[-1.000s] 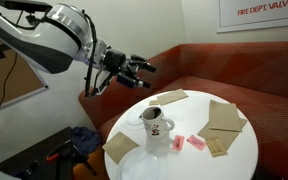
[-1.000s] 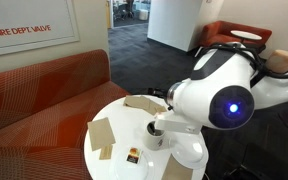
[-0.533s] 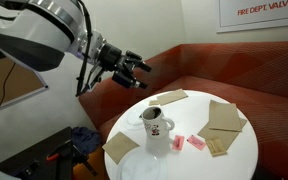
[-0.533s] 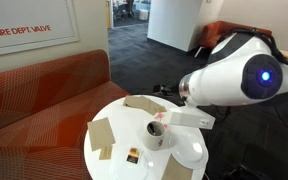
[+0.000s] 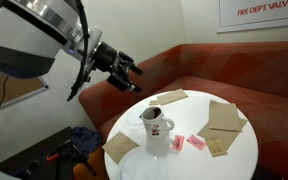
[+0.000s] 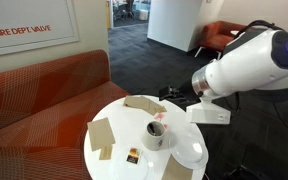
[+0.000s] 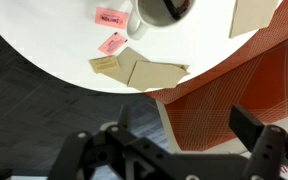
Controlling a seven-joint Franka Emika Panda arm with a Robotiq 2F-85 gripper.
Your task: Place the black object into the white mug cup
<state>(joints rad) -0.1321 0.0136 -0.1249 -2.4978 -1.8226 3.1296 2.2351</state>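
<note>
Round white table against an orange sofa. Gripper is high up on the table's side away from the sofa, fingers spread, nothing held. White mug cup is mid-table, well apart. Black object visible inside the mug.
</note>
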